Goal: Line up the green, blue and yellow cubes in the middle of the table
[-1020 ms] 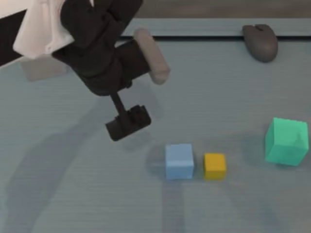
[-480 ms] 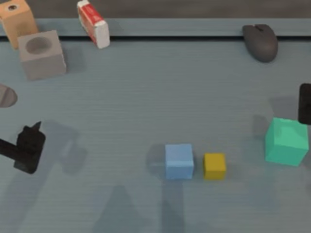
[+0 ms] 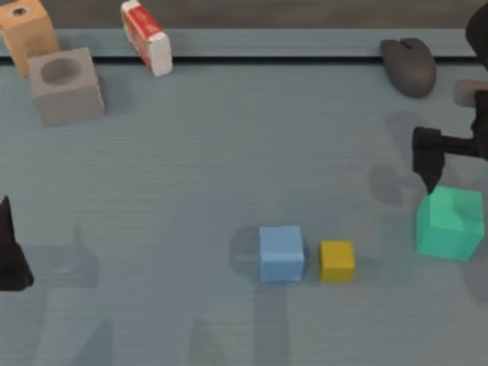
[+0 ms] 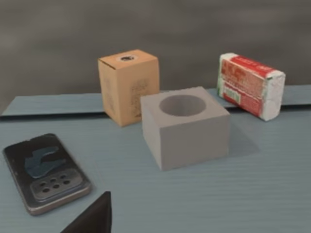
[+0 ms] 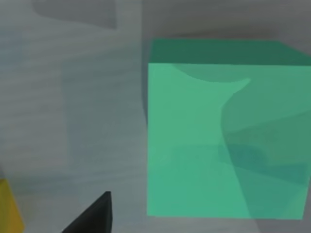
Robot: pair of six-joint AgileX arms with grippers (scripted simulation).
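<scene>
Right gripper [image 3: 435,164] hung at the table's [image 3: 229,168] right edge, directly above the green cube [image 3: 450,223], its dark tip overlapping the cube's far edge in the top view; can't tell whether the fingers were open or closed. Right wrist view was mostly filled by the cube's top face, with a gripper shadow across it. Green cube sat near the right edge, well apart from the other two. Blue cube [image 3: 281,253] was mid-table toward the near edge, yellow cube [image 3: 336,261] just beside it on its right, not touching. Left gripper [image 3: 11,252] was parked at the left edge, fingers also not readable. Grey holed block [image 3: 65,86], tan block [image 3: 27,32] and red-white pack [image 3: 146,37] sat in the far-left corner, mouse [image 3: 409,65] far right.
</scene>
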